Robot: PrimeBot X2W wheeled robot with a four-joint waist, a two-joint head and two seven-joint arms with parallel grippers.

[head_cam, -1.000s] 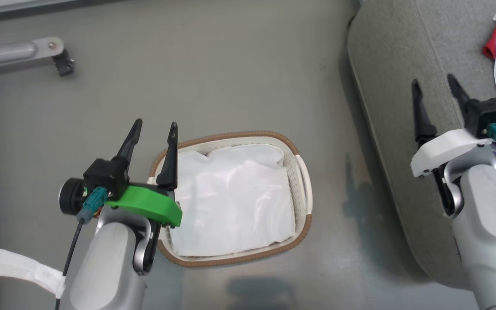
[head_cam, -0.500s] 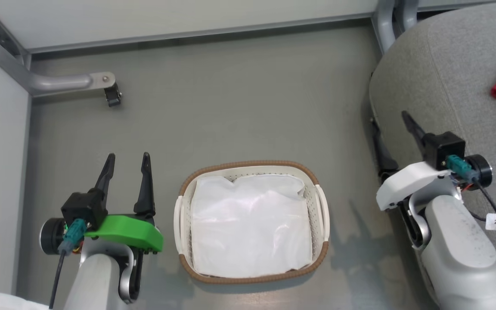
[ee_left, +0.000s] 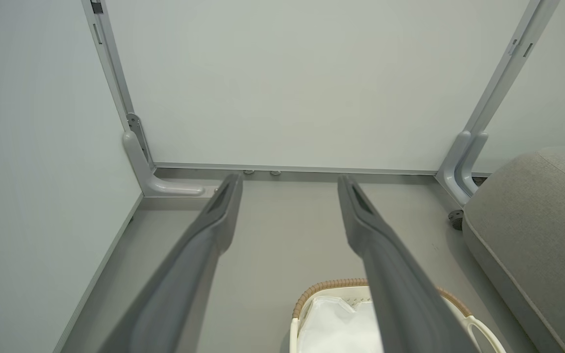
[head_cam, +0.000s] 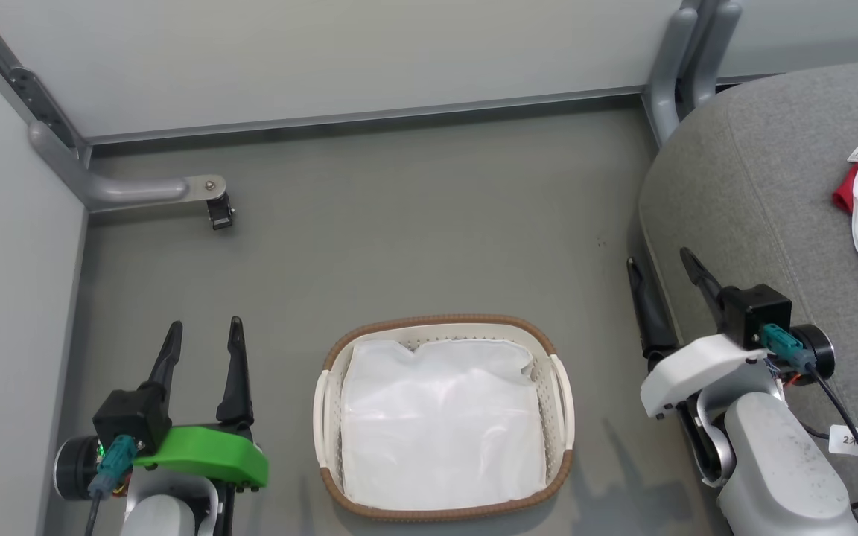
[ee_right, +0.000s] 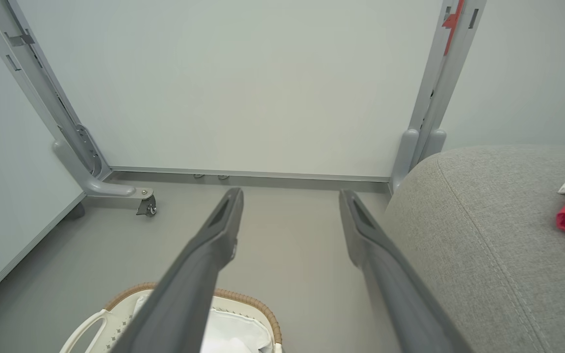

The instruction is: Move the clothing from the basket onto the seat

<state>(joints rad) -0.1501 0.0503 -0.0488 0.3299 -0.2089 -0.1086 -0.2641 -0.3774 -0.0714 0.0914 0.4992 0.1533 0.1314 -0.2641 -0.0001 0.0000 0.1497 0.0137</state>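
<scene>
We see bright, even, diffuse light. Faint, soft shadows lie on the floor at 3 o'clock of the basket, and its white liner shines mildly. In both wrist views the jaws blur toward 6 o'clock and the frame posts splay outward.

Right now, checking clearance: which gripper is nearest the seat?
The right gripper, on the white mount, beside the seat; the left gripper, green-mounted, is across the basket.

Open floor surrounds the basket, with the seat near its right and a caster leg far left.
</scene>
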